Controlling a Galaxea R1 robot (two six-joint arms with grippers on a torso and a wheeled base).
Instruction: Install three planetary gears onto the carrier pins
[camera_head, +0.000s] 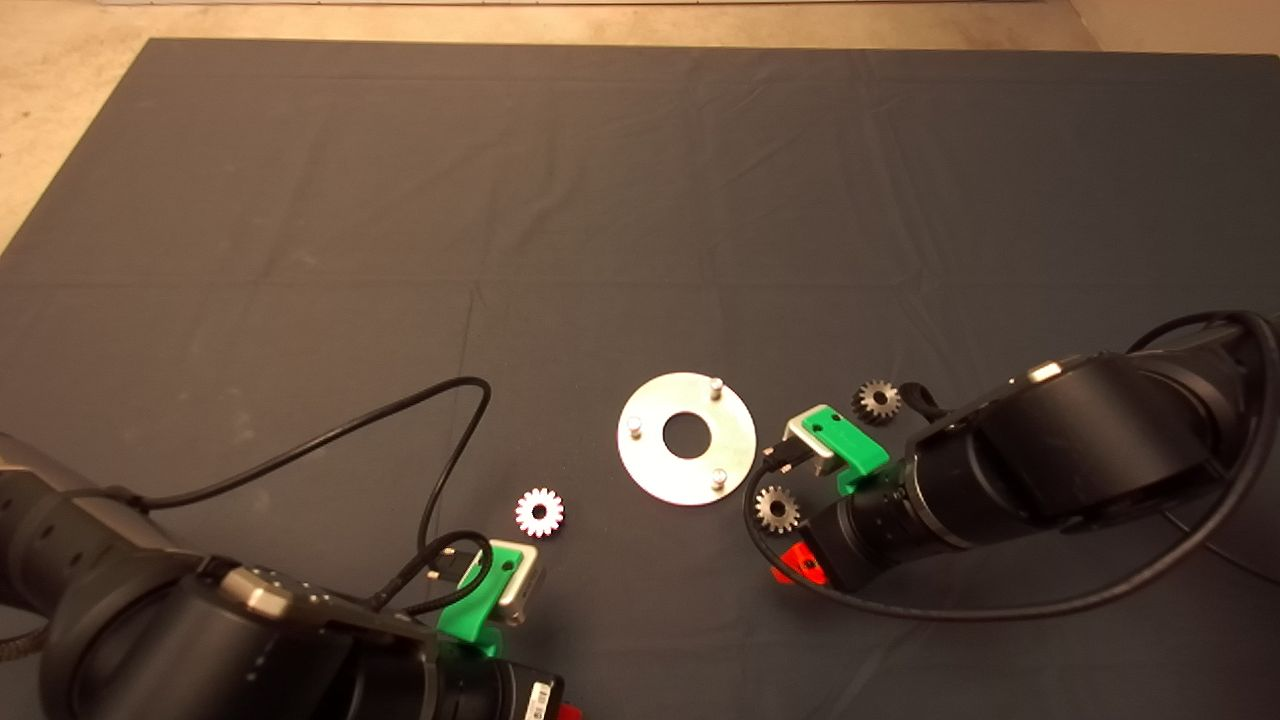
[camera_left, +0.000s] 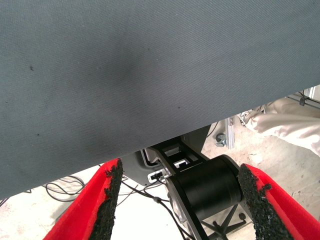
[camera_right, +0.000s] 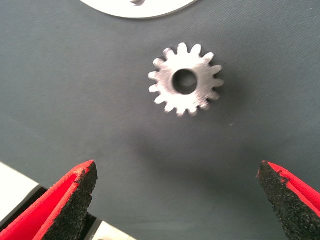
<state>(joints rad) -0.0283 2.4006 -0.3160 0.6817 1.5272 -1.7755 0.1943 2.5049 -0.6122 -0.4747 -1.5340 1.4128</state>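
Note:
The shiny round carrier disc (camera_head: 650, 460) lies on the mat with three bare upright pins (camera_head: 716, 384) around its centre hole. Three planetary gears lie flat on the mat: a glaring white one (camera_head: 540, 512) left of the disc, a grey one (camera_head: 777, 508) at the disc's lower right, and a dark one (camera_head: 877, 400) further right. My right gripper (camera_head: 797, 565) hovers just beside the grey gear (camera_right: 186, 80), open and empty (camera_right: 180, 200), with the gear lying ahead of its fingertips and the disc's edge (camera_right: 140, 7) beyond. My left gripper (camera_head: 568, 712) waits at the lower edge, open (camera_left: 182, 200).
The dark mat (camera_head: 400, 250) stretches bare behind the parts. A black cable (camera_head: 440, 430) from the left arm loops over the mat near the white gear. The right arm's cable (camera_head: 900, 605) curls below the grey gear. Past the mat's edge the left wrist view shows floor and robot base (camera_left: 205, 190).

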